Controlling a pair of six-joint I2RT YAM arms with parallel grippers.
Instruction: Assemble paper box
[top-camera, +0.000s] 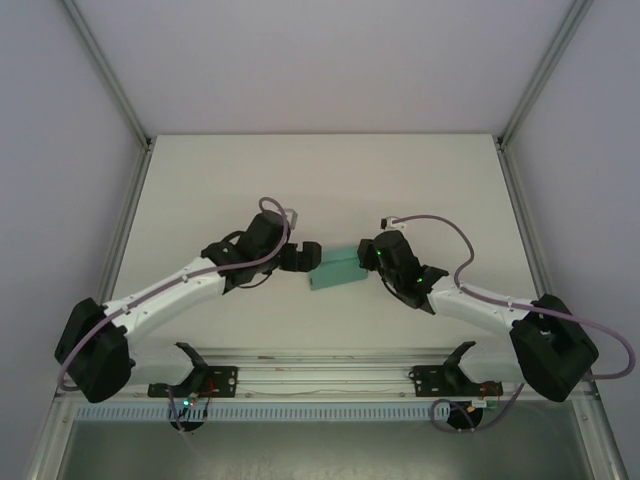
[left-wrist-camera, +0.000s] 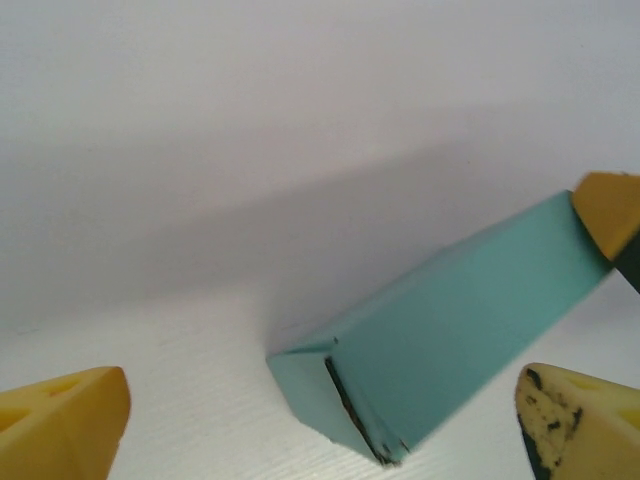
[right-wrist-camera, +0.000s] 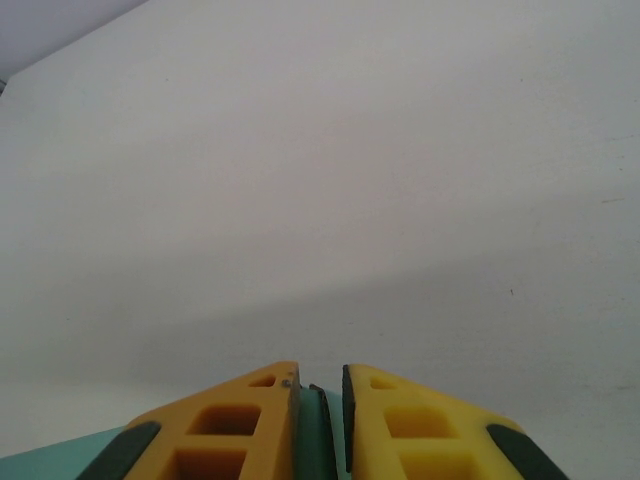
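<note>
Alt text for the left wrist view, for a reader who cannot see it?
A teal paper box is held above the white table, its near end facing the camera. The open left pincer straddles it; a yellow fingertip touches its far end.

The paper box (left-wrist-camera: 450, 330) looks like thin teal card, matt and smooth, with crisp creases. The tabletop (left-wrist-camera: 180, 390) under it is matt white with a faint grainy texture. The right tool (right-wrist-camera: 320, 380) pinching the box is matt yellow plastic with dark inserts.
</note>
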